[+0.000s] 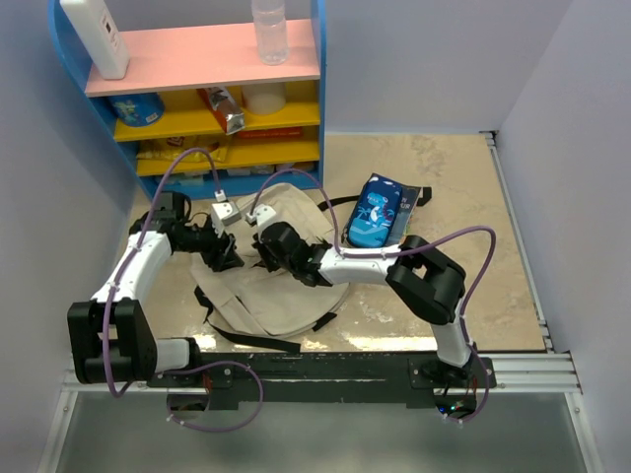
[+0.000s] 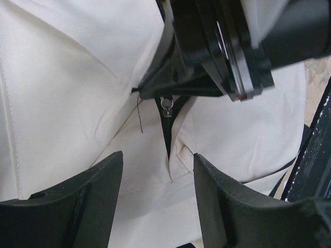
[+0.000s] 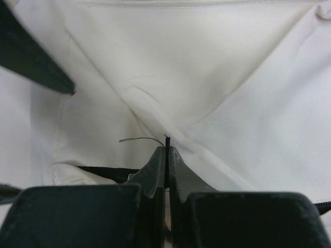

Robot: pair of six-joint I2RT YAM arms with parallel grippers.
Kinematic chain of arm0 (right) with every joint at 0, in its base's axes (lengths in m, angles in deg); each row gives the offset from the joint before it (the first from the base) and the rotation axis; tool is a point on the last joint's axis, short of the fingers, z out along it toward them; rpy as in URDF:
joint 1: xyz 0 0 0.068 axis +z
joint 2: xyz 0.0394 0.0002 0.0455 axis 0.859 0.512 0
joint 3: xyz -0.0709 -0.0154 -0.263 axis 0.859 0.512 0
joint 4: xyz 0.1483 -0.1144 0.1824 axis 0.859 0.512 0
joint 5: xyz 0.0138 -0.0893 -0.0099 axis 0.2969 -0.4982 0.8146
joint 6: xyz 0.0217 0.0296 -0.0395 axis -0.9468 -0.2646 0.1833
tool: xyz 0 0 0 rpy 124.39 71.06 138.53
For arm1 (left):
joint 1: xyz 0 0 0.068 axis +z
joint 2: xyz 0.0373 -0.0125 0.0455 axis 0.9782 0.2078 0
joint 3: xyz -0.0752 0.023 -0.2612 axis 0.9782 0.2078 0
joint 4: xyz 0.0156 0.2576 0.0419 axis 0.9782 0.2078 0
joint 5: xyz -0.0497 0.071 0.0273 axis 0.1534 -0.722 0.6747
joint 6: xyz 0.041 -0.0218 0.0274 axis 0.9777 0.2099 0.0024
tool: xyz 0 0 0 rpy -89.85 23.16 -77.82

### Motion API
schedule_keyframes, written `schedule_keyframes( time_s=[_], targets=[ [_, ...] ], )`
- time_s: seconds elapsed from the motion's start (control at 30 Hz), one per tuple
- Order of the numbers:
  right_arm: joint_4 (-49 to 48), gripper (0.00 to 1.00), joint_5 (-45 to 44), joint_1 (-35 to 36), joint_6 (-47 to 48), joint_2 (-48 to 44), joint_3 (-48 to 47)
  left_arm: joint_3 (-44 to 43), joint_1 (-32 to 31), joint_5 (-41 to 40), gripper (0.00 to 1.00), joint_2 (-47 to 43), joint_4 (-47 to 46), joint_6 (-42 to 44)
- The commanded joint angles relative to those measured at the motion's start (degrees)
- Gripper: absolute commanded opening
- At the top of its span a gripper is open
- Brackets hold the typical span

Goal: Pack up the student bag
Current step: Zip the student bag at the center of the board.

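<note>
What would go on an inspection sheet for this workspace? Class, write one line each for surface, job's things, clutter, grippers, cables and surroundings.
Surface: beige marbled table, with the bag lying mid-table.
Job's things: cream student bag lies flat, its zipper pull in view; blue pencil case lies outside the bag, to its right.
Clutter: nothing seen.
Grippers: left gripper open above the bag's zipper; right gripper shut on a thin dark edge of the bag.
Cables: purple cables loop above both arms.
Surroundings: blue shelf unit at the far left with a clear bottle on top; plain walls.
</note>
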Motion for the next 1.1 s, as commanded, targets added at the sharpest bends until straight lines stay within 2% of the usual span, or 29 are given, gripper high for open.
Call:
schedule_keyframes(
  time_s=[0.0,0.33,0.6,0.77,0.83,0.87,0.9,0.93,1.0,1.07],
  targets=[
    [-3.4,0.00,-5.0,-3.4,-6.3,-4.8,1.4,0.6,-1.4,1.9,0.61,-1.0,-0.4,1.5],
    [-5.1,0.00,-2.9,-5.1,-8.0,-7.8,1.9,2.0,-8.7,-3.7,0.61,0.4,-6.9,-3.0],
    [-5.1,0.00,-2.0,-5.9,-8.4,-8.3,2.0,3.1,-9.1,-6.4,0.59,1.6,-13.7,-6.1],
    [-5.1,0.00,-1.3,-6.2,-8.5,-8.2,2.0,3.2,-10.0,-6.1,0.59,3.0,-14.4,-6.2],
    [-5.0,0.00,-1.4,-6.3,-8.4,-7.8,1.6,3.1,-11.0,-5.5,0.49,3.4,-13.6,-5.1],
    [-4.9,0.00,-1.4,-6.5,-8.4,-7.8,1.5,3.0,-11.4,-5.4,0.40,3.6,-12.4,-4.5],
    [-4.9,0.00,-1.4,-6.6,-8.3,-7.5,1.4,2.8,-11.8,-5.3,0.17,3.6,-12.0,-4.1],
    [-4.9,0.00,-1.4,-6.9,-8.1,-7.4,1.2,2.8,-12.3,-5.4,0.09,3.5,-11.1,-3.3],
    [-4.3,0.00,-1.3,-7.4,-8.0,-7.2,0.7,2.4,-12.4,-5.4,0.00,3.4,-10.1,-2.5],
    [-4.2,0.00,-1.4,-8.0,-7.5,-7.1,0.4,1.7,-12.4,-5.9,0.00,3.4,-8.6,-1.8]
  ],
)
